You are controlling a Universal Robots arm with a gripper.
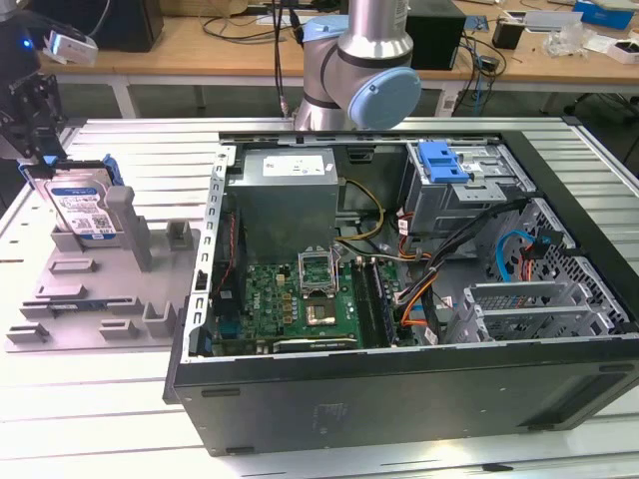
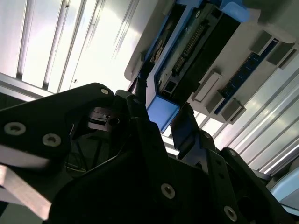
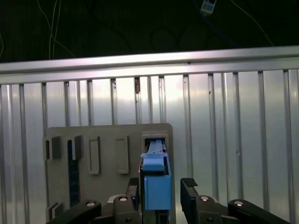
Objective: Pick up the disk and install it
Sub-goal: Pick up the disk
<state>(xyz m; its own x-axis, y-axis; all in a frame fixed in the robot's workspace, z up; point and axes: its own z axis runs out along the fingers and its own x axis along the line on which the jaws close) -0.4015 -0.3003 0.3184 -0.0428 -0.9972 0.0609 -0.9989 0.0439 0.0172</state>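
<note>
The disk (image 1: 82, 208) stands on edge in a slot of the grey holder plate (image 1: 90, 289) at the exterior view's left, showing its white-and-blue label and its blue frame. My black gripper (image 1: 42, 150) hangs just above its top edge. In the first wrist view the gripper (image 3: 160, 184) is open, with one finger on each side of the disk's blue frame (image 3: 156, 186). One finger lies close against the frame, and the other finger (image 3: 189, 186) stands a little apart. The second wrist view shows the blue frame end (image 2: 162, 112) between the dark fingers.
An open computer case (image 1: 399, 399) lies to the exterior view's right of the holder, with a grey power-supply box (image 1: 290, 200), a motherboard (image 1: 300, 299) and a drive bay carrying a blue clip (image 1: 444, 165). The arm's base (image 1: 359, 70) stands behind the case. Ribbed metal table (image 3: 233, 140) lies underneath.
</note>
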